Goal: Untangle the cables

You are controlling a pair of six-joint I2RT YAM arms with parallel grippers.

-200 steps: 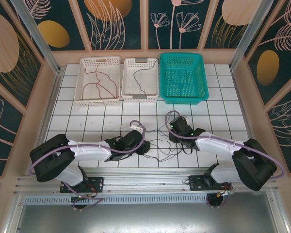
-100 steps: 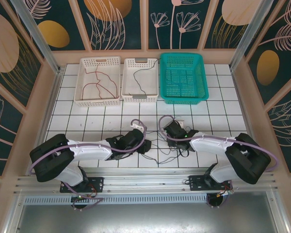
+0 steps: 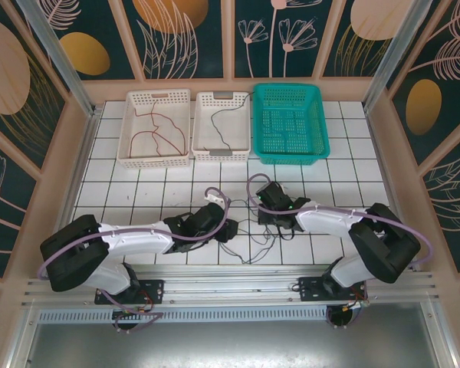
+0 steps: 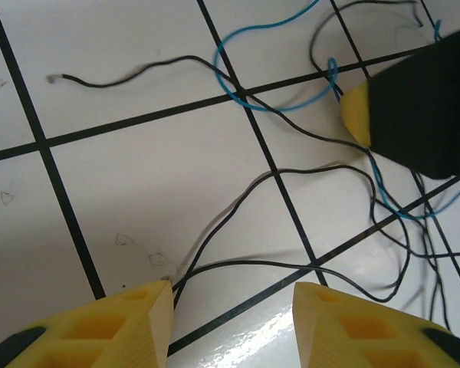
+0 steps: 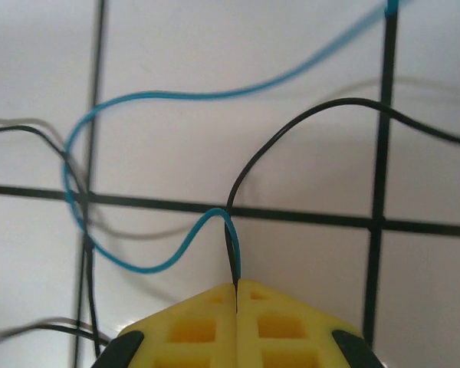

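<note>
A tangle of thin black and blue cables (image 3: 253,230) lies on the white tiles between the two arms. My right gripper (image 3: 271,222) is shut, and a blue cable (image 5: 130,264) and a black cable (image 5: 291,123) both run into the seam between its yellow jaws (image 5: 237,290). The left wrist view shows that same yellow fingertip (image 4: 356,115) sitting on the blue loop (image 4: 276,107). My left gripper (image 4: 231,322) stands open just above the tiles, nothing between its fingers. Two black cable strands (image 4: 238,207) run past its left fingertip. From above, the left gripper (image 3: 228,230) sits at the tangle's left side.
Three baskets stand at the back: a white one (image 3: 129,130) with red cables (image 3: 157,134), a white one (image 3: 202,126) with a black cable (image 3: 224,126), and a teal one (image 3: 314,123). Wooden walls close in the tiled table (image 3: 353,199).
My right gripper has moved left and farther back to the tangle and has closed on the blue and black cables. The left arm has hardly shifted.
</note>
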